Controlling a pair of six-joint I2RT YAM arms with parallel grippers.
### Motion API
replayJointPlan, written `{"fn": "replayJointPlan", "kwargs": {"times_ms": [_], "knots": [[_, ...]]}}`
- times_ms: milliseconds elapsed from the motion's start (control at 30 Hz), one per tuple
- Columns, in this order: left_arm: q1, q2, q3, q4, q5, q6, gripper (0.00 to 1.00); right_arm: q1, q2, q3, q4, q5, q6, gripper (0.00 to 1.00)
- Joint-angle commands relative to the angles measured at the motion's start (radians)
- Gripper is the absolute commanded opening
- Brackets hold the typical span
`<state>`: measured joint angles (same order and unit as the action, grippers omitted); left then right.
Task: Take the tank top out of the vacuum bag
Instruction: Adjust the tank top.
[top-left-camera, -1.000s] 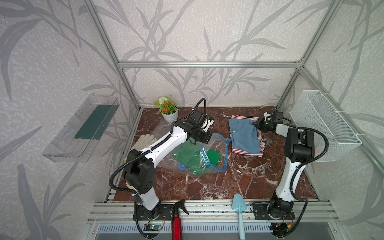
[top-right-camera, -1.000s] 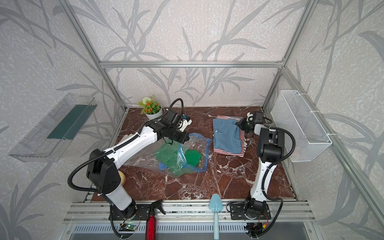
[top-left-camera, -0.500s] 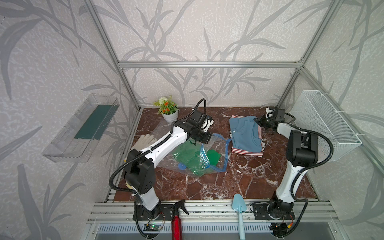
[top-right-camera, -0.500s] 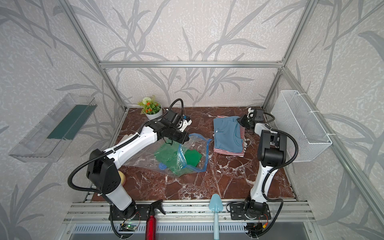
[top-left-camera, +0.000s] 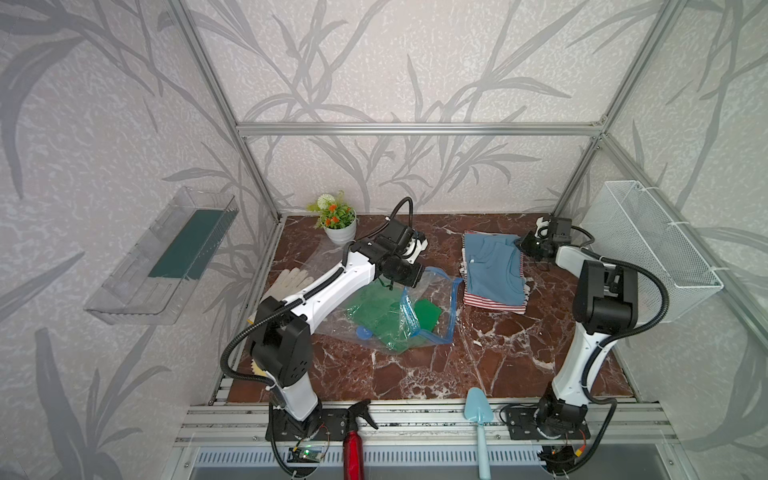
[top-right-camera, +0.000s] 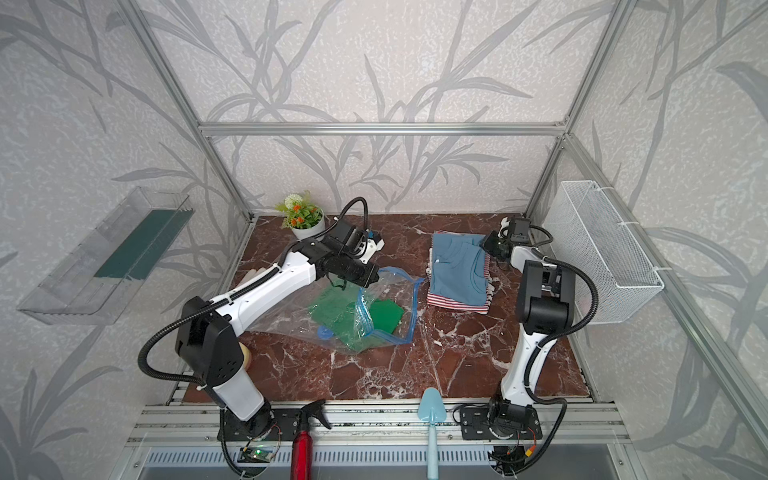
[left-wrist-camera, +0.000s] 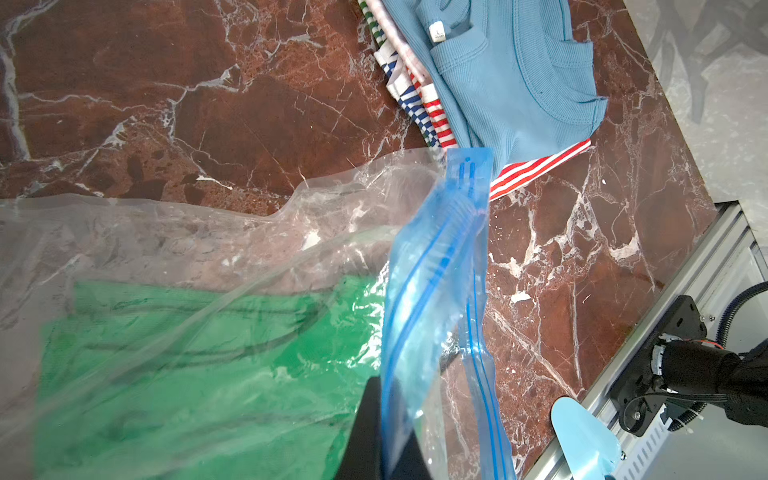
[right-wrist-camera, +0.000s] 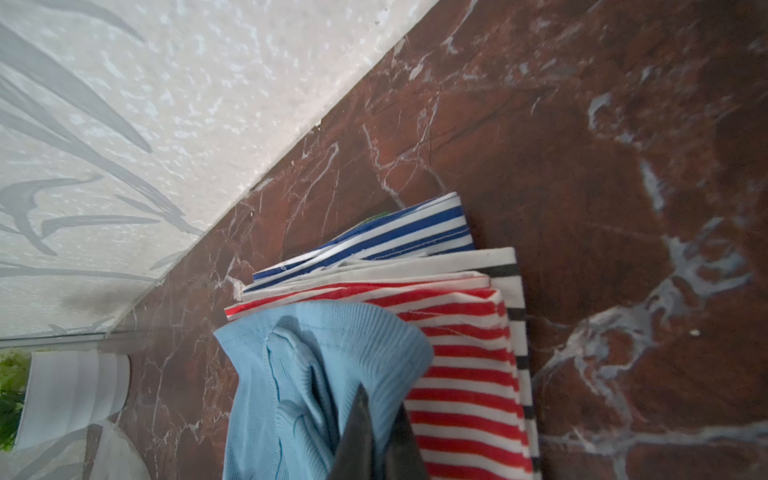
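Two grippers for your list: left gripper (left-wrist-camera: 386, 432) clamped tight on bag (top-left-camera: 436, 286) zip strip (left-wrist-camera: 440, 232), mid-table (top-left-camera: 415, 374); right gripper (right-wrist-camera: 378, 440) at blue top (right-wrist-camera: 291, 374) on striped pile (right-wrist-camera: 457, 353), gap and hold unclear. Green cloth (top-left-camera: 374, 307) inside bag.

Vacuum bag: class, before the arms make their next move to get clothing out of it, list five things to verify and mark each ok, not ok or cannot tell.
1. The left gripper is shut on the blue zip strip of the vacuum bag: ok.
2. The bag mouth is parted enough to reach in: cannot tell.
3. The green garment is out of the bag: not ok, it lies inside.
4. The blue tank top rests on the striped stack, outside the bag: ok.
5. The right gripper is free of the blue tank top: cannot tell, it is right at the cloth.
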<state>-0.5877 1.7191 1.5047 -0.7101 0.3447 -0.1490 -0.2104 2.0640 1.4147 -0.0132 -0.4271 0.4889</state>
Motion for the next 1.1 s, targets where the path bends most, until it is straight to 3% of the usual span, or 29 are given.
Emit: {"fn": "replayJointPlan", "kwargs": {"times_ms": [0, 67, 200, 267, 467, 633, 933, 1067], "knots": [[0.006, 0.013, 0.031, -0.027, 0.004, 0.025, 0.0, -0.015, 0.006, 0.053, -0.033, 0.05, -0.041, 0.3], [0.006, 0.009, 0.031, -0.026, 0.009, 0.022, 0.0, -0.012, -0.041, 0.026, -0.044, 0.105, -0.07, 0.45], [0.006, -0.011, 0.025, -0.018, 0.02, 0.008, 0.0, -0.006, -0.182, -0.072, -0.077, 0.189, -0.116, 0.55], [0.005, -0.017, 0.026, -0.019, 0.02, -0.007, 0.0, -0.006, -0.26, -0.131, -0.119, 0.172, -0.102, 0.55], [0.006, -0.037, 0.026, -0.025, 0.027, -0.031, 0.0, 0.009, -0.451, -0.376, -0.148, -0.069, 0.006, 0.46], [0.006, -0.065, 0.016, -0.008, 0.045, -0.04, 0.0, 0.02, -0.508, -0.555, -0.034, -0.174, 0.116, 0.44], [0.005, -0.099, 0.004, -0.005, 0.008, -0.022, 0.0, 0.007, -0.527, -0.7, -0.074, 0.08, 0.056, 0.43], [0.005, -0.098, 0.004, -0.003, 0.019, -0.024, 0.0, 0.009, -0.564, -0.7, -0.138, 0.11, 0.003, 0.43]]}}
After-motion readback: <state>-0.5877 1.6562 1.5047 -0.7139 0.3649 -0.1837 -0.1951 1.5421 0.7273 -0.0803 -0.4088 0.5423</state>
